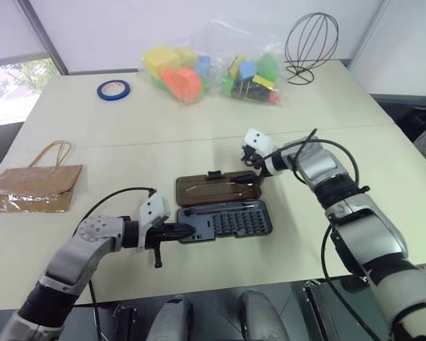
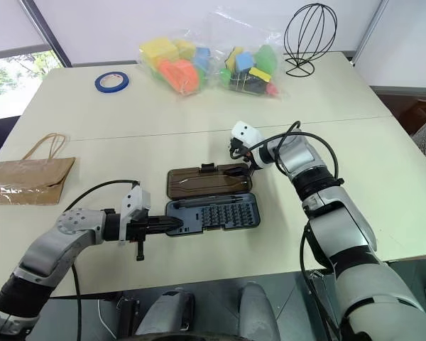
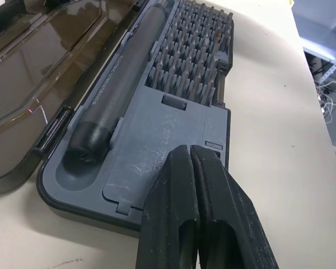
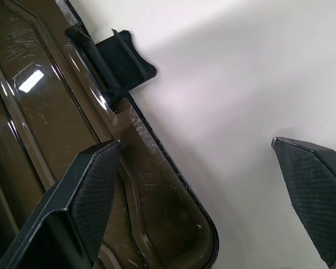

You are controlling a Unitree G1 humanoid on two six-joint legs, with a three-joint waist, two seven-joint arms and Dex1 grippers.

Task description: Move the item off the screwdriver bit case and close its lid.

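- Case point(image 1: 224, 221) lies open mid-surface, lid point(image 1: 216, 187) flat behind it.
- Bag point(image 1: 34, 186) rests far left on the surface point(image 1: 199, 121), well apart from the case.
- Left jaws point(image 1: 187, 230), closed and empty, press the case's left end.
- Right jaws point(image 4: 199, 196) gape over the lid's right corner.

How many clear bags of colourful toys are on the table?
2: one bag at the far edge beside the blue tape roll, the other bag next to the wire stand.

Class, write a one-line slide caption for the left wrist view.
Shut left gripper pressing on the open screwdriver bit case, lid laid flat beside it.
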